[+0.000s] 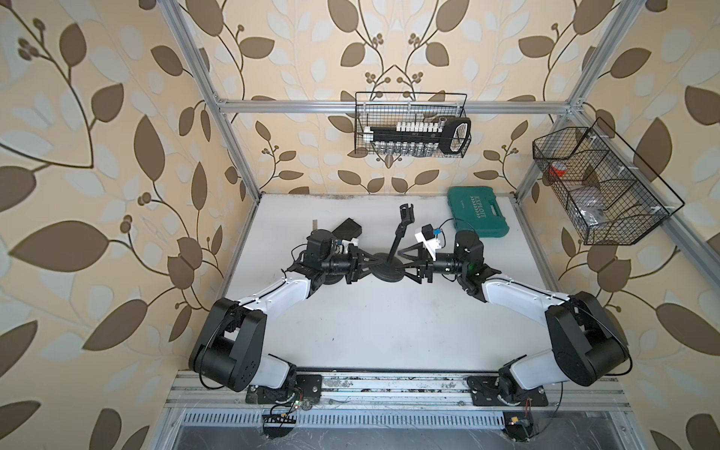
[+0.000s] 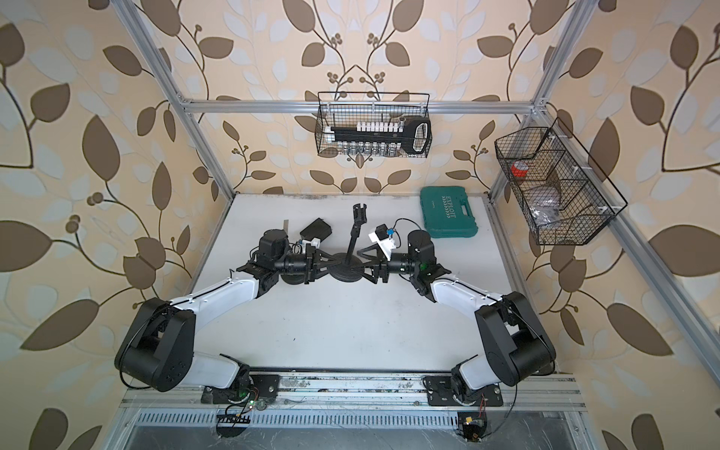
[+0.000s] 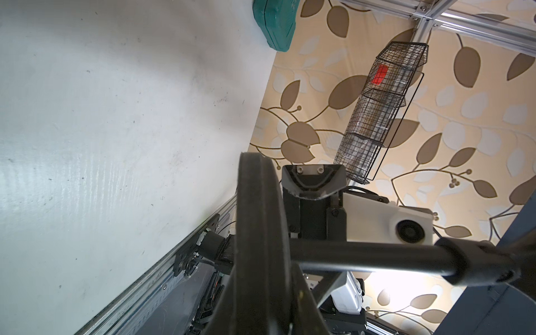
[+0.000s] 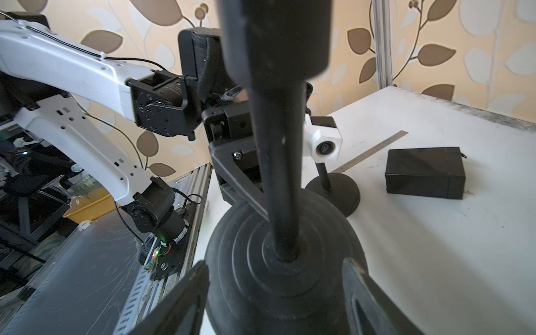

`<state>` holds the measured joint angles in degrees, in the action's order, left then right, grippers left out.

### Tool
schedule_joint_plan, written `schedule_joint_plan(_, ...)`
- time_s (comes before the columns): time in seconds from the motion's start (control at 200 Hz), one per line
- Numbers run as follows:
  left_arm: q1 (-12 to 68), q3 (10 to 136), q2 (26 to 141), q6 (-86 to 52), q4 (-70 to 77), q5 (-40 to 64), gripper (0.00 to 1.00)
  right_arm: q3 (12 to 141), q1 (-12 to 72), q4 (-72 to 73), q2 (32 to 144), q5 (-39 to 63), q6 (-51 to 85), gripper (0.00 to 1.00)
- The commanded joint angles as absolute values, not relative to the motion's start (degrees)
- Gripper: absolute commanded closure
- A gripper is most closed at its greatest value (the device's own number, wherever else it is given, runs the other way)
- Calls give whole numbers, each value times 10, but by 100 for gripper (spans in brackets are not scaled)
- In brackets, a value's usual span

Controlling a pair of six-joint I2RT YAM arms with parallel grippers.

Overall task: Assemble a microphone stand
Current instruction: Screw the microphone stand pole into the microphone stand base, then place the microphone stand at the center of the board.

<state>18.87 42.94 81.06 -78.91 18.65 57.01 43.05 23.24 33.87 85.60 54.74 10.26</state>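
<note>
A black microphone stand is held in the air over mid-table: round base (image 1: 389,270), thin pole (image 1: 397,241) leaning towards the back, clip (image 1: 407,214) on top. My left gripper (image 1: 373,261) comes in from the left and is shut on the base's rim; the left wrist view shows that base (image 3: 261,226) edge-on between the jaws, with the pole (image 3: 377,255) running off sideways. From the right, my right gripper (image 1: 403,265) is open. Its fingers (image 4: 179,301) straddle the base (image 4: 284,261), with a sliver of table showing beside one finger.
A second round base with a short rod (image 4: 336,188) sits under my left arm. A black box (image 1: 348,229) and a steel ruler (image 4: 374,152) lie behind it. A green case (image 1: 477,212) lies back right. Wire baskets (image 1: 413,124) hang on the frame.
</note>
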Motion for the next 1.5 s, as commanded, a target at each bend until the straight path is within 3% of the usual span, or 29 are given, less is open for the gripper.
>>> schedule_joint_plan(0.0, 197, 433, 775, -780, 248, 612, 100, 459, 234, 360, 871, 585, 93, 28)
schedule_joint_plan(0.27, 199, 432, 772, -780, 248, 622, 100, 489, 249, 361, 899, 583, 107, 42)
schedule_joint_plan(0.43, 200, 436, 773, -783, 251, 621, 100, 482, 260, 373, 899, 570, 111, 62)
schedule_joint_plan(0.615, 200, 439, 769, -789, 257, 611, 100, 455, 273, 413, 892, 524, 128, 100)
schedule_joint_plan(0.78, 199, 446, 770, -790, 256, 595, 100, 406, 301, 437, 862, 361, 167, 100)
schedule_joint_plan(0.98, 199, 451, 765, -790, 258, 568, 100, 378, 402, 286, 791, -56, 261, 100)
schedule_joint_plan(1.06, 199, 452, 766, -790, 257, 556, 100, 391, 482, 232, 782, -231, 265, 100)
schedule_joint_plan(1.155, 199, 452, 767, -787, 248, 542, 100, 415, 519, 206, 796, -282, 263, 100)
schedule_joint_plan(1.255, 200, 453, 772, -783, 240, 537, 100, 427, 516, 213, 806, -229, 253, 100)
schedule_joint_plan(1.29, 200, 454, 775, -779, 238, 536, 100, 431, 509, 217, 804, -184, 238, 83)
schedule_joint_plan(1.325, 200, 457, 777, -773, 232, 536, 100, 435, 501, 218, 800, -137, 222, 57)
schedule_joint_plan(1.374, 199, 462, 779, -763, 216, 533, 100, 437, 488, 215, 786, -80, 201, 34)
schedule_joint_plan(1.409, 199, 466, 782, -756, 208, 531, 100, 435, 478, 212, 773, -48, 186, 26)
schedule_joint_plan(1.494, 199, 477, 785, -737, 185, 519, 100, 418, 456, 194, 729, -4, 155, 17)
